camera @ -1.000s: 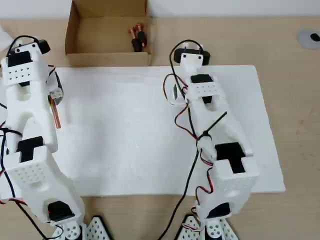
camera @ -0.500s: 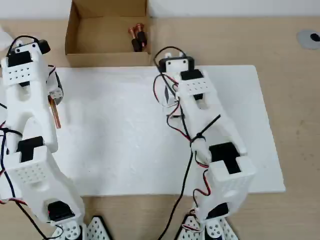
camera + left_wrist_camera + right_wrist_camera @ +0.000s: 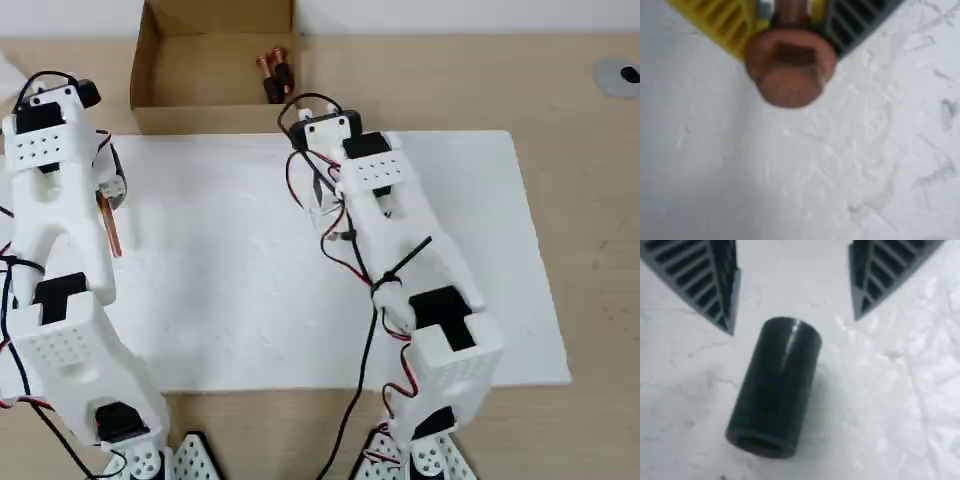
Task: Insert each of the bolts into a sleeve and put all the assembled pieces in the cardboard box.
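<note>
My left gripper (image 3: 790,20) is shut on a copper bolt (image 3: 790,67), whose hexagonal head hangs just above the white foam. In the high view that bolt (image 3: 113,228) shows as a thin copper rod beside the left arm, at the mat's left edge. A black sleeve (image 3: 775,387) lies on its side on the foam. My right gripper (image 3: 792,315) stands open just over one end of it, with its dark fingers (image 3: 715,285) apart on either side and not touching it. The cardboard box (image 3: 215,118) stands at the back left, with assembled pieces (image 3: 275,75) in its right corner.
A white foam mat (image 3: 230,290) covers the middle of the wooden table. The right arm (image 3: 385,215) stretches across it towards the box's right corner. A grey round object (image 3: 618,76) lies at the far right edge.
The right arm has swung left across the mat, its wrist now nearer the box's right corner. The left arm and its bolt have kept still.
</note>
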You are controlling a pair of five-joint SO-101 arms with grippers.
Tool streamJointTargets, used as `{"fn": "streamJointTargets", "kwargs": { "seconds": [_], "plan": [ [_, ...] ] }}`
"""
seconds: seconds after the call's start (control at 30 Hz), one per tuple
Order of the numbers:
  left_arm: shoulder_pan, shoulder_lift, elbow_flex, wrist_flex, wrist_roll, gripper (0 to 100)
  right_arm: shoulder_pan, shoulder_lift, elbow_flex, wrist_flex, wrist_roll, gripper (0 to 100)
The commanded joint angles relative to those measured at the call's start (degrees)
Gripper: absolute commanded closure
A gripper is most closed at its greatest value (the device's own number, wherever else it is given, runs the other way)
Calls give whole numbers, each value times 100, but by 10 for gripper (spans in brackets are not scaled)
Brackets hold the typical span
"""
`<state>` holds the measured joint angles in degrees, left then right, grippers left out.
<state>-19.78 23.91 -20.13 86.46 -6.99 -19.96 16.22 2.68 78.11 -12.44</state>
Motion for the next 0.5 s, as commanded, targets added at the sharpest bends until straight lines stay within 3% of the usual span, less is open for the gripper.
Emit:
{"fn": "streamJointTargets", "kwargs": {
  "seconds": [0.0,0.47],
  "plan": [
    [53,-374,-79,0,-62,993,-57,57,-277,-185,35,811],
    [53,-409,325,-44,-70,993,-40,1015,-1015,-334,35,813]
  ]
}}
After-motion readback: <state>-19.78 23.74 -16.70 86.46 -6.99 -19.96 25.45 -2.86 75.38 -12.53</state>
